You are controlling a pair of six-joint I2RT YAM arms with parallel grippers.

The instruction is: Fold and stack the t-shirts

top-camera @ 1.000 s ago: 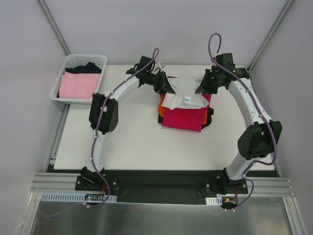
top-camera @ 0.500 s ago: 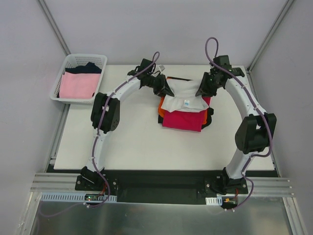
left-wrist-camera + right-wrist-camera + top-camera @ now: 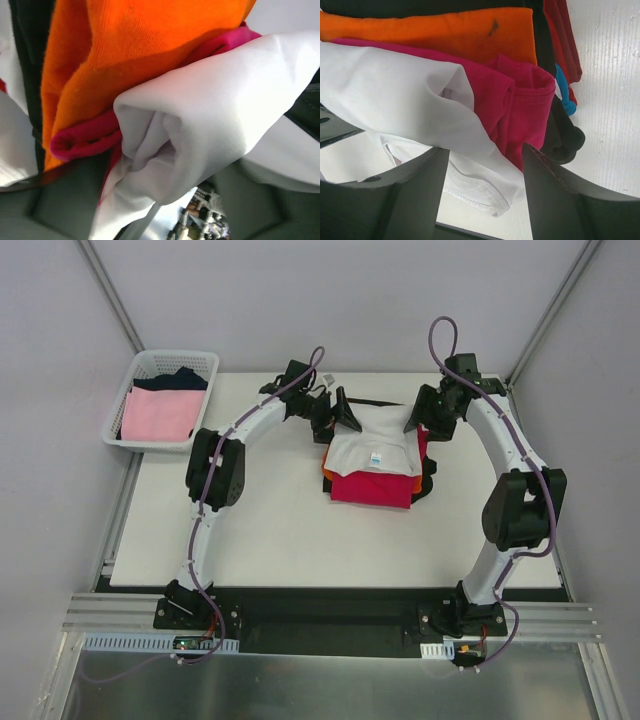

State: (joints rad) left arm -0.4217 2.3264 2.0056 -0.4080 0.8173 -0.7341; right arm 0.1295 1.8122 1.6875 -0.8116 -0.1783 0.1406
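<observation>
A stack of folded t-shirts lies at mid-table. A white shirt (image 3: pixel 372 447) is on top, over a magenta-red one (image 3: pixel 372 487). An orange edge (image 3: pixel 326 468) shows at the left and black cloth (image 3: pixel 429 480) at the right. My left gripper (image 3: pixel 344 412) is open at the white shirt's back-left corner. In the left wrist view a bunched white fold (image 3: pixel 200 125) lies loose between the spread fingers (image 3: pixel 45 210). My right gripper (image 3: pixel 424 421) is open at the back-right corner. The white hem (image 3: pixel 480 190) lies between its parted fingers (image 3: pixel 415 200), not pinched.
At the table's back-left corner stands a white lattice basket (image 3: pixel 130 370) holding a pale pink shirt (image 3: pixel 160 415) and a navy one (image 3: pixel 180 378). Both arms arch over the table's sides. Grey walls enclose the back and sides.
Both grippers have opened and let go of the white shirt. It has dropped and settled flatter on the stack.
</observation>
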